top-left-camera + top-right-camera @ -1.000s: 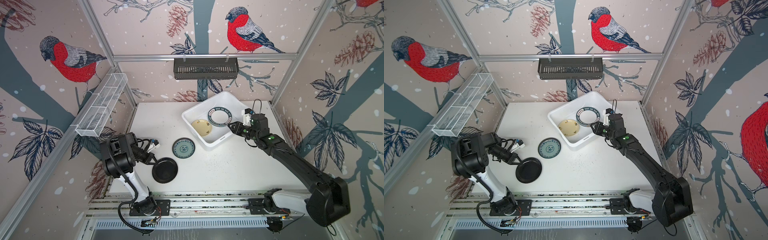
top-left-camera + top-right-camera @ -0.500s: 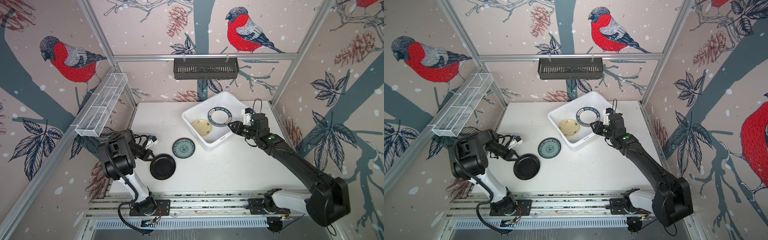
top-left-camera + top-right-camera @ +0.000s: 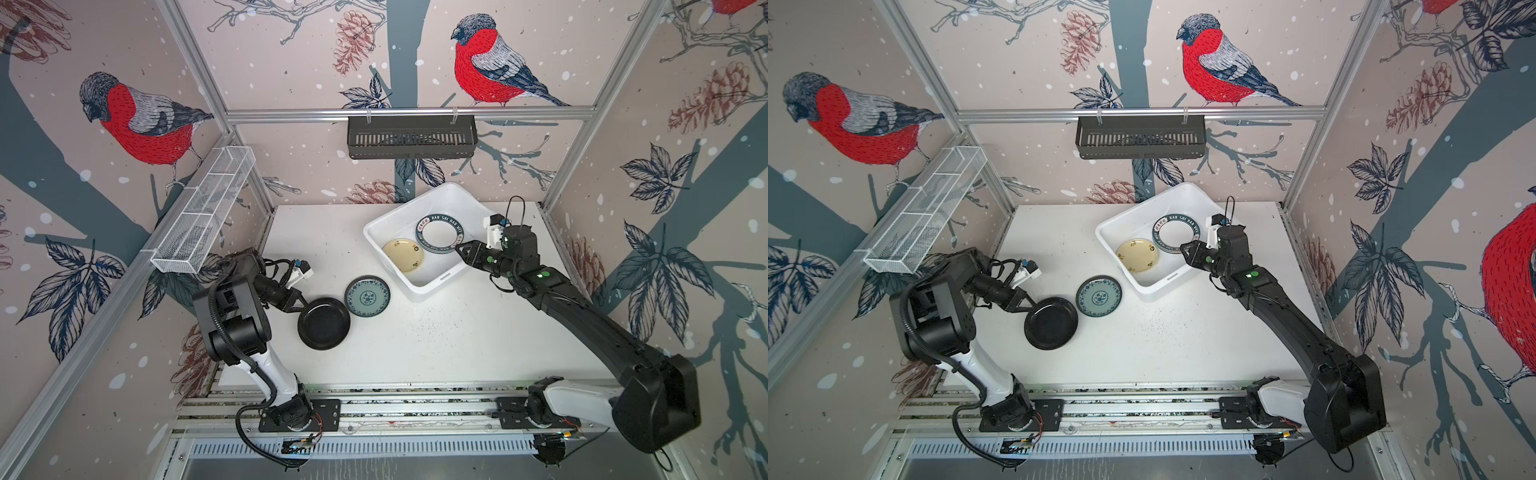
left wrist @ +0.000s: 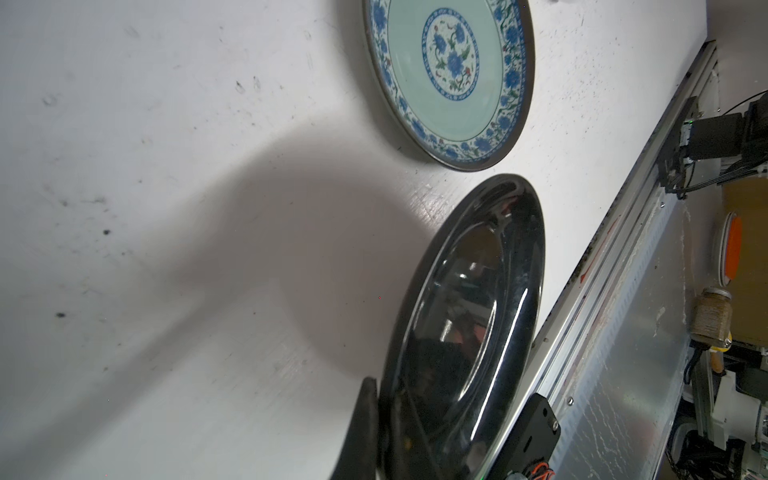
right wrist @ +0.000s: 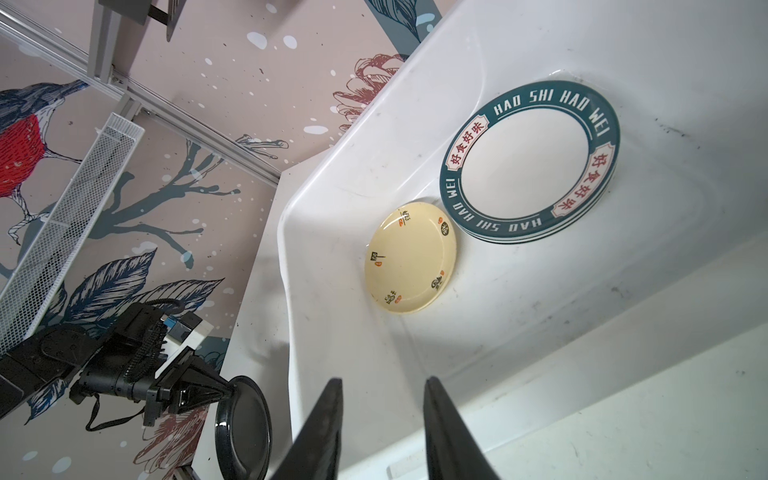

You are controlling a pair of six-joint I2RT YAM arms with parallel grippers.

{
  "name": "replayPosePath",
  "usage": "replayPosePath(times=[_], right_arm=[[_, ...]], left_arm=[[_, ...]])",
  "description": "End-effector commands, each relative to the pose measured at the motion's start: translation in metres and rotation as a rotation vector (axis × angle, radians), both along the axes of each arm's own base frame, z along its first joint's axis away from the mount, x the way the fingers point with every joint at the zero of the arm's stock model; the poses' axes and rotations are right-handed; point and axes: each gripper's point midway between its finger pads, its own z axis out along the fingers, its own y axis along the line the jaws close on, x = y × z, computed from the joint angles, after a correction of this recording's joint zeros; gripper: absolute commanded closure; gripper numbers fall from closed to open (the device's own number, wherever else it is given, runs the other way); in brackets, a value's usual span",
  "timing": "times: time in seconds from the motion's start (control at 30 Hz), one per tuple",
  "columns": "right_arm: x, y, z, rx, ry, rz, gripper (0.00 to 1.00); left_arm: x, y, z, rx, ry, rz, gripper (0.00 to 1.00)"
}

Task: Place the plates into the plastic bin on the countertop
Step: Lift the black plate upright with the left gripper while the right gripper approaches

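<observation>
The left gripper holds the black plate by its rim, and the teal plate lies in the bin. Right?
No: the teal plate lies on the table, outside the bin, as both top views show. The left gripper does hold the black plate by its rim.

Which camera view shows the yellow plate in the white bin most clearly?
The right wrist view: the yellow plate is close and its small rim marks show. Both top views show it small inside the bin. The left wrist view misses it.

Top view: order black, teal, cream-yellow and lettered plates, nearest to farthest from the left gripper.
1. black plate, held by left gripper
2. teal plate, on countertop
3. cream-yellow plate, in plastic bin
4. lettered plate, farther back in it
</observation>
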Motion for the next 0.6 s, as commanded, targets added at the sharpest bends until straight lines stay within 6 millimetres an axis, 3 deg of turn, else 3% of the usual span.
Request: replayPosePath(times=[0.0, 0.33, 0.57], right_arm=[[0.004, -0.001, 0.015, -0.026, -0.040, 0.003, 0.64], [0.013, 0.004, 0.016, -0.041, -0.034, 0.019, 0.62], [0.013, 0.010, 0.015, -0.027, -0.030, 0.043, 0.59]], left_arm=[[-0.003, -0.013, 0.015, -0.076, 0.013, 0.000, 1.00], [0.005, -0.034, 0.026, -0.092, 0.000, -0.035, 1.00], [0.019, -0.051, 0.045, -0.089, -0.044, -0.058, 1.00]])
